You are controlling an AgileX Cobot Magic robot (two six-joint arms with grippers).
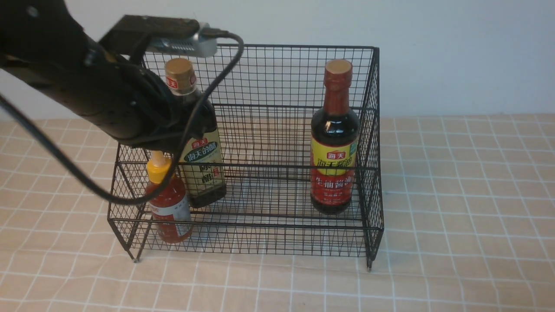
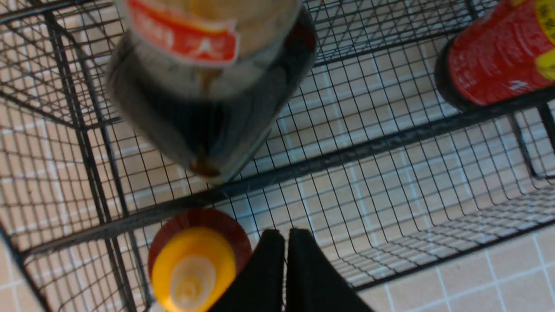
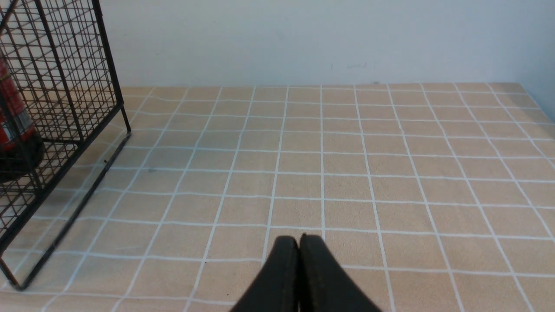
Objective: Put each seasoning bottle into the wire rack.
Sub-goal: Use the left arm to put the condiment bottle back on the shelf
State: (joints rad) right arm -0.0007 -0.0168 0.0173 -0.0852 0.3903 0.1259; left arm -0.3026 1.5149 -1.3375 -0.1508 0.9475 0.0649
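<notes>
The black wire rack (image 1: 373, 130) holds all three bottles. The small red sauce bottle (image 1: 170, 208) with the yellow nozzle cap stands in the low front tier at the left. The larger dark bottle with the gold cap (image 1: 200, 147) stands just behind it. The tall dark bottle with the red neck (image 1: 334, 143) stands at the right. My left arm hangs over the rack's left end, and its fingers are hidden in the front view. In the left wrist view my left gripper (image 2: 285, 236) is shut and empty, just beside the yellow cap (image 2: 193, 268). My right gripper (image 3: 298, 240) is shut and empty over the cloth.
A tan checked cloth (image 1: 468, 195) covers the table. A pale wall stands close behind the rack. In the right wrist view the rack's right side (image 3: 65, 130) stands off to one side of my right gripper. A black cable (image 1: 65, 167) loops from the left arm in front of the rack.
</notes>
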